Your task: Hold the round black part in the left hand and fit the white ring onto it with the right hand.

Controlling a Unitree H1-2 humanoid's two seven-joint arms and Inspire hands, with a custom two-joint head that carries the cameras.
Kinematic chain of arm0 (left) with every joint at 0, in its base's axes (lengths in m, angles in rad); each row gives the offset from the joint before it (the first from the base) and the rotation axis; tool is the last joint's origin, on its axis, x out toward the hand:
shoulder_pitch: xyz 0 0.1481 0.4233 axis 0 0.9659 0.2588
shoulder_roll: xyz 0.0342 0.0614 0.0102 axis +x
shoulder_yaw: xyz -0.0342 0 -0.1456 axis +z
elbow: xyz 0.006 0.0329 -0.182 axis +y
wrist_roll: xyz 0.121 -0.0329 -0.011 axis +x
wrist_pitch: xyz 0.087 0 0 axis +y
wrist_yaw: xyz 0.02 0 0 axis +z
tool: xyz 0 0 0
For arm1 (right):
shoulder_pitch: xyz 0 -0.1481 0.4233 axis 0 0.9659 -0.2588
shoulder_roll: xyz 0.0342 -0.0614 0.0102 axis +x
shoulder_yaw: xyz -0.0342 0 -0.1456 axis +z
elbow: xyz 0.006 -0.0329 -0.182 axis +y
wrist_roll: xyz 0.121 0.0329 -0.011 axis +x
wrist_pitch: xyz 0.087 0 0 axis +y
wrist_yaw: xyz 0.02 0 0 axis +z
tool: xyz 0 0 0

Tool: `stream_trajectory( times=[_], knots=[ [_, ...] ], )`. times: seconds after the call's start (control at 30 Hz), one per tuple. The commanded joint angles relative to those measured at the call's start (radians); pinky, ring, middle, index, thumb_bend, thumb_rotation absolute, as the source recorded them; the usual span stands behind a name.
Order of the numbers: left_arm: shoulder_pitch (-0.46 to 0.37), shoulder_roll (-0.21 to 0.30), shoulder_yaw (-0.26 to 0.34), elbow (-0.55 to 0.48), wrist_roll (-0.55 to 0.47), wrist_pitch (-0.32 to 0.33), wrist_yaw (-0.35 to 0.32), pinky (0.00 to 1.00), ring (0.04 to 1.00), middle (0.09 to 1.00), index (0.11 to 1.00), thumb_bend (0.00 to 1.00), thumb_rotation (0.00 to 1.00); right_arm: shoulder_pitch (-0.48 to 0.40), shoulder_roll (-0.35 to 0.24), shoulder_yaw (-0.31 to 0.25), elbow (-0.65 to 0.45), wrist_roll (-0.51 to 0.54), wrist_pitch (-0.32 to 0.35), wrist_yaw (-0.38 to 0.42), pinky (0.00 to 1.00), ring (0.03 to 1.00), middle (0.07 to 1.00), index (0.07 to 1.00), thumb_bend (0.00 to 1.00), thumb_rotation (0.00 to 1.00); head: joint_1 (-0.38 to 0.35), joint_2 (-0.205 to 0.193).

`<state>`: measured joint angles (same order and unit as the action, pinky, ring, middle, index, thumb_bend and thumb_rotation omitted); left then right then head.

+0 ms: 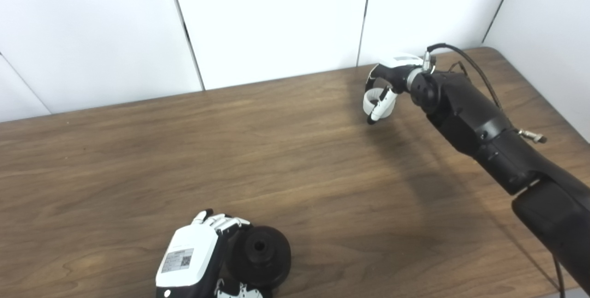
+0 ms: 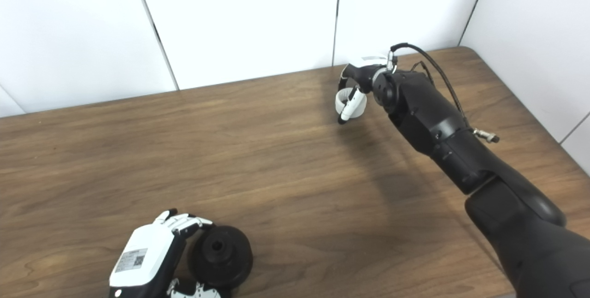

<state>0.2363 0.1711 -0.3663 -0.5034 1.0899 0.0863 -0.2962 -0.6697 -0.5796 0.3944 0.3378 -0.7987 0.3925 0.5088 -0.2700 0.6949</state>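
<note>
**Only left hand loaded, parts well apart**

Left hand [image 1: 193,256] curls around round black part [image 1: 259,255] at near table [image 1: 138,159] edge; part has a centre hole. Right hand [image 1: 387,83], far side, fingers around white ring [image 1: 374,99] but not gripping it, ring resting on the wood.

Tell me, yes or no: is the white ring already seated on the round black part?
No. The white ring rests by the right hand at the table's far side, well apart from the round black part that the left hand grips.
</note>
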Motion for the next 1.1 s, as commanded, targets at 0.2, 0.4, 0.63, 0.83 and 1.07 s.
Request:
stream_trajectory(
  times=[0.2,0.4,0.63,0.83,1.07],
  knots=[
    [0.010,0.003,-0.008,-0.016,0.001,-0.012,-0.019,0.94,0.824,0.741,0.481,0.52,0.05,-0.051,-0.043,-0.016,-0.019,-0.015,-0.012,-0.024,1.00,0.990,0.918,0.720,0.85,0.30,-0.001,0.005],
    [0.009,0.007,-0.006,-0.013,-0.002,-0.018,-0.015,0.93,0.825,0.741,0.481,0.52,0.05,-0.054,-0.046,-0.007,-0.014,-0.032,0.000,-0.020,1.00,0.998,0.924,0.721,0.86,0.30,-0.005,0.009],
    [0.007,0.006,-0.005,-0.017,0.004,-0.014,-0.026,0.93,0.824,0.741,0.481,0.52,0.05,-0.056,-0.051,-0.008,-0.015,-0.034,0.006,-0.009,1.00,1.000,0.931,0.724,0.87,0.28,-0.008,0.011],
    [0.008,0.006,-0.005,-0.018,0.002,-0.017,-0.025,0.93,0.824,0.739,0.481,0.52,0.05,-0.052,-0.050,-0.011,-0.026,-0.032,0.006,-0.007,1.00,0.998,0.921,0.707,0.87,0.27,-0.009,0.013],
    [0.008,0.000,-0.005,-0.020,0.000,-0.012,-0.027,0.94,0.828,0.742,0.481,0.52,0.05,-0.056,-0.042,-0.004,-0.012,-0.031,-0.011,-0.015,1.00,1.000,0.921,0.680,0.87,0.28,-0.007,0.014]
  ],
)
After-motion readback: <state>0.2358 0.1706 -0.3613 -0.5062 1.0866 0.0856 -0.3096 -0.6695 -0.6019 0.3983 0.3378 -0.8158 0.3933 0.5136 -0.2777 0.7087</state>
